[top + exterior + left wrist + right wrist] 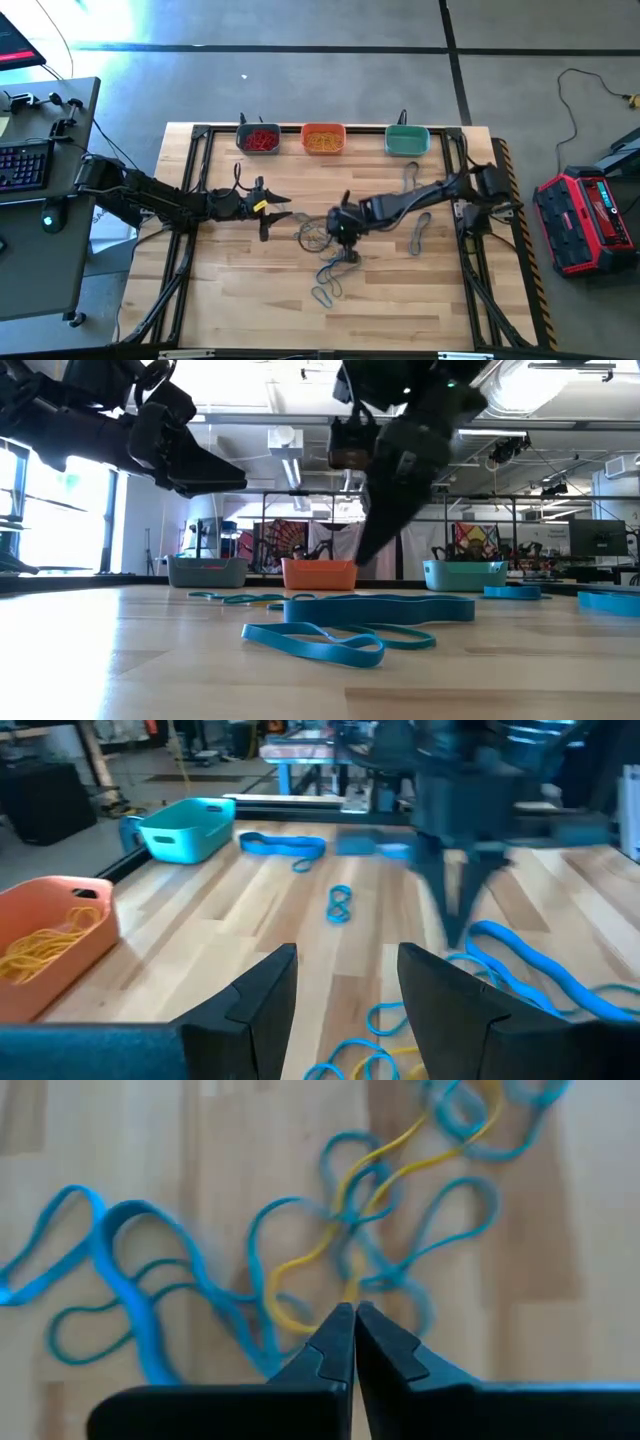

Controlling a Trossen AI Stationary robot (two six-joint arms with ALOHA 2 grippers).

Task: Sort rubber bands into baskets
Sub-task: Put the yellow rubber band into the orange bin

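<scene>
Three baskets stand in a row at the table's far edge: a grey-blue one (258,138) with red bands, an orange one (323,139) with yellow bands, and a teal one (407,141). A tangle of blue and yellow rubber bands (318,240) lies mid-table. My right gripper (347,238) hangs over it, fingers pointing down, shut on nothing, above a yellow rubber band (372,1190) that runs through blue loops (130,1285). My left gripper (278,212) hovers open and empty left of the tangle, above the table (215,475). My right gripper is closed and empty above the bands, coming from above and pointing down. The yellow band trails away across the wood, tangled with blue bands.
More blue bands (410,178) lie loose on the table: near the front (325,290), right of the tangle (418,232) and toward the teal basket. Black frame rails (190,230) run along both sides of the table. A desk with a keyboard (25,165) stands to the left.
</scene>
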